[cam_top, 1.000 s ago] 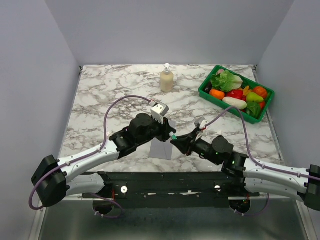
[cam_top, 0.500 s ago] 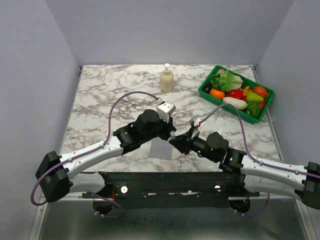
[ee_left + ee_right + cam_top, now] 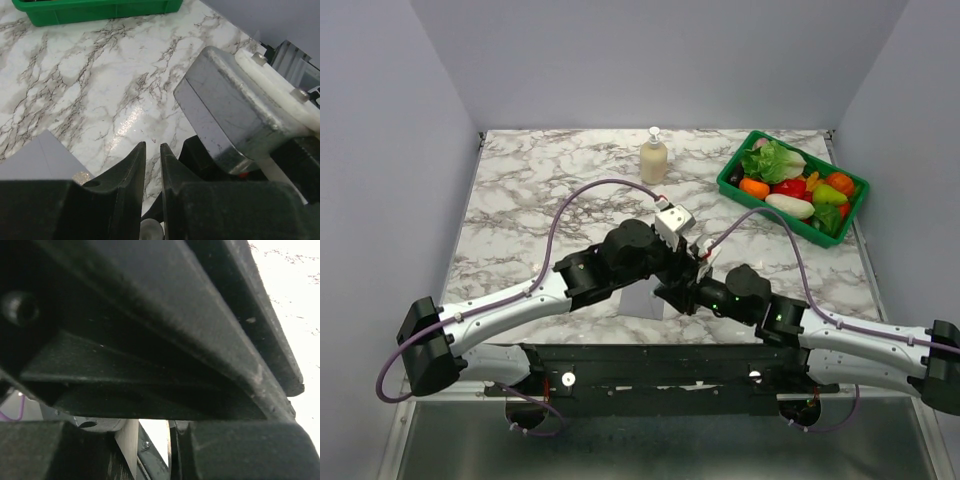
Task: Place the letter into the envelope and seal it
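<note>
at the near middle of the worktop the envelope lies flat, half hidden beneath left jaws and right jaws (long axis unclear); left jaws, a narrow empty slit, point past it, envelope on their left; right jaws: cannot tell; letter not made out

The left arm and right arm are clad in white shells, with black joints between. Purple cables are looped along both. The left tool is fitted with black fingers; a silver-white camera block is mounted at its 12 o'clock.
</note>
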Robot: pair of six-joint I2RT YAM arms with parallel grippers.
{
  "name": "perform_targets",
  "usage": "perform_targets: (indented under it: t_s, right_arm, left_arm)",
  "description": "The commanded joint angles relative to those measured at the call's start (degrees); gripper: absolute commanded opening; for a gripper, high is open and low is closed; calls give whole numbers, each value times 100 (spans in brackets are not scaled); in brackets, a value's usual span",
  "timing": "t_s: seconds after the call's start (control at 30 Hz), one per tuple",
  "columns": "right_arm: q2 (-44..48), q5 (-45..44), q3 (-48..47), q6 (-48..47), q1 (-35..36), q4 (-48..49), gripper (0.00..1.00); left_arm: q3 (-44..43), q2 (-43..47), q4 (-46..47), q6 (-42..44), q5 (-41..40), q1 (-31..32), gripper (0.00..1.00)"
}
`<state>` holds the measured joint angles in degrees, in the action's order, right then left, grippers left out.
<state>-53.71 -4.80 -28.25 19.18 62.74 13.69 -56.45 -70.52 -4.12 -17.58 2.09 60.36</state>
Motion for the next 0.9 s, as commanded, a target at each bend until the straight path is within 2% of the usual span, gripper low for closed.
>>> perform_targets:
  t_s: [0.0,0.03,0.13,0.3,0.37,0.57,0.87]
  right_arm:
    - [308,-65,-58,121,10,116,1]
    - [378,-100,3,147,10,81,1]
    - [677,-249,275,288,1,2,1]
    - [1117,-731,793,753,-60,-349,1]
    - [1328,-864,961,1042,-148,-481,1]
    - [1522,-962,1489,1746,-718,-517,1]
    - [1259,-198,1797,2037,-1791,-227,1]
  left_arm:
    - [186,310,-71,-61,-637,38,26]
    - [291,494,-80,-113,-1031,-6,27]
    - [563,959,-45,-280,-1438,-427,28]
    - [1065,1760,51,-702,-1588,-1428,37]
    - [1293,2041,43,-755,-1633,-1597,40]
    - [1812,2183,236,-1098,-1229,-1738,41]
    - [2181,2271,386,-1300,-1052,-1747,40]
